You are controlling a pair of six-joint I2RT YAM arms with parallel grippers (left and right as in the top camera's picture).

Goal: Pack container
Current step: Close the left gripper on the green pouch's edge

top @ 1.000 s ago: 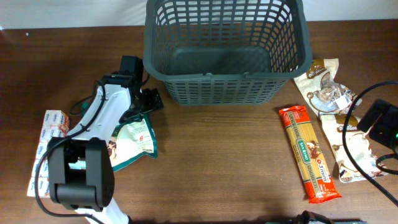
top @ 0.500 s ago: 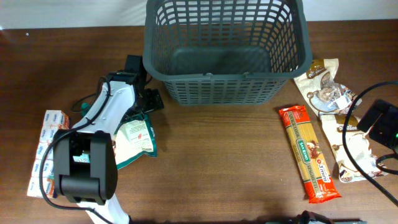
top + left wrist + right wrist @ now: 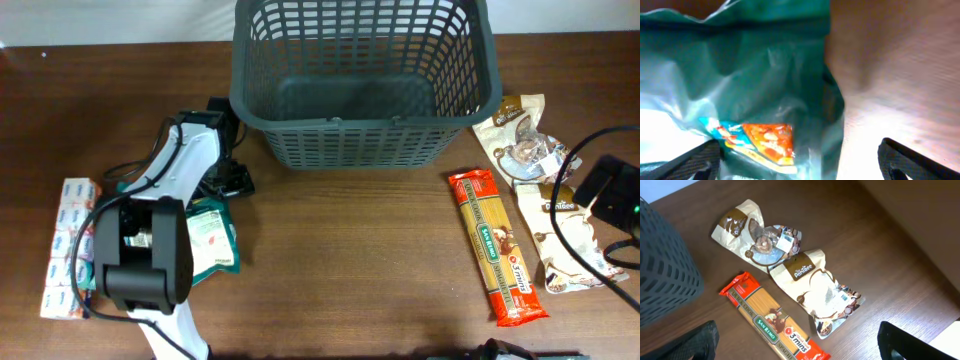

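Note:
The container (image 3: 360, 122), a large dark grey lattice basket, stands at the back centre with nothing showing inside; its wall also shows in the right wrist view (image 3: 665, 265). My left gripper (image 3: 228, 182) hangs low over the upper end of a green snack packet (image 3: 210, 240), left of the container. In the left wrist view the green packet (image 3: 755, 90) fills the left part of the frame, and the left gripper (image 3: 800, 165) is open with the packet's edge between its fingers. My right gripper (image 3: 605, 188) is at the right edge, and in its own view the right gripper (image 3: 800, 347) is open above the table, holding nothing.
A red spaghetti packet (image 3: 497, 248) lies right of centre. Two cream biscuit packets (image 3: 520, 135) (image 3: 562, 240) lie beside it, under the right arm's cables. A white, blue and pink packet (image 3: 70, 245) lies at the far left.
The left arm swung nearer and lower, bringing its gripper down over the green packet, which shifted slightly left. The right side has not moved.

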